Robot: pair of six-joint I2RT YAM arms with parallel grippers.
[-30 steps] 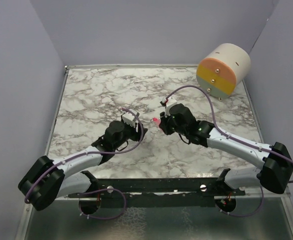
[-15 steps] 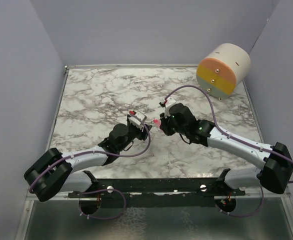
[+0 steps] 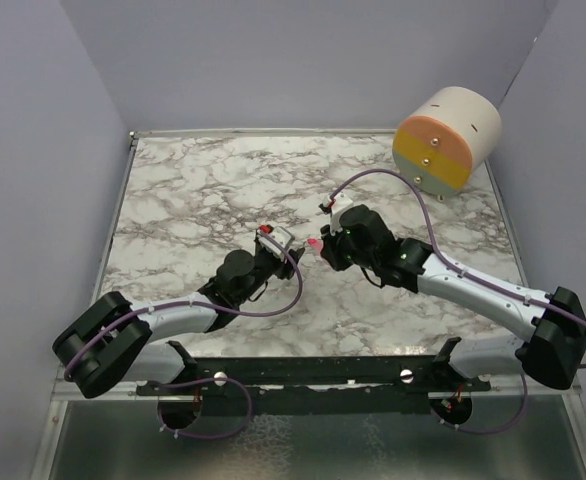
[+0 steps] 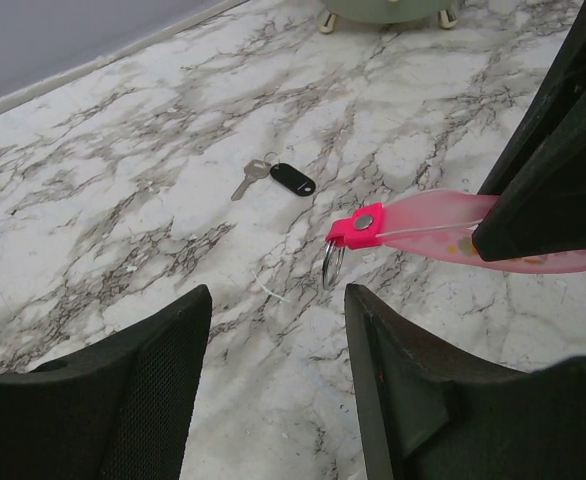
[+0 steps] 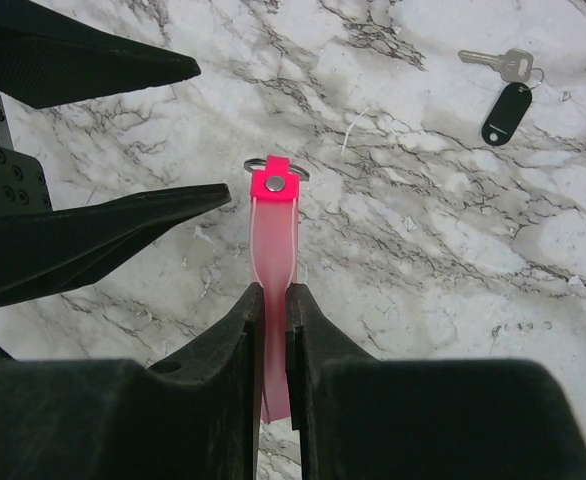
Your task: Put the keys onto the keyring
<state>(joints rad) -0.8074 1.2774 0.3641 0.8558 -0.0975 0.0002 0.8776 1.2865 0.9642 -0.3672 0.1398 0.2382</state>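
The keyring (image 5: 273, 235) is a slim pink strip with a thin metal ring (image 5: 273, 166) at its far end. My right gripper (image 5: 274, 292) is shut on the strip, holding it out level above the marble. In the left wrist view the keyring (image 4: 413, 222) reaches in from the right, its ring (image 4: 331, 266) hanging just beyond my left gripper (image 4: 278, 300). That gripper is open, with nothing between its fingers. The keys (image 4: 273, 179), a small silver key joined to a black oval head, lie flat on the table farther off. The right wrist view shows the keys (image 5: 503, 85) at upper right.
A cream drum with an orange and pale green face (image 3: 448, 140) lies at the table's back right corner. A tiny white scrap (image 4: 274, 292) lies on the marble near the ring. Grey walls (image 3: 33, 200) close in the left, back and right sides.
My left arm has swung right and forward, bringing its gripper close to the ring end of the keyring, and its jaws have narrowed a little. The right arm has held still.
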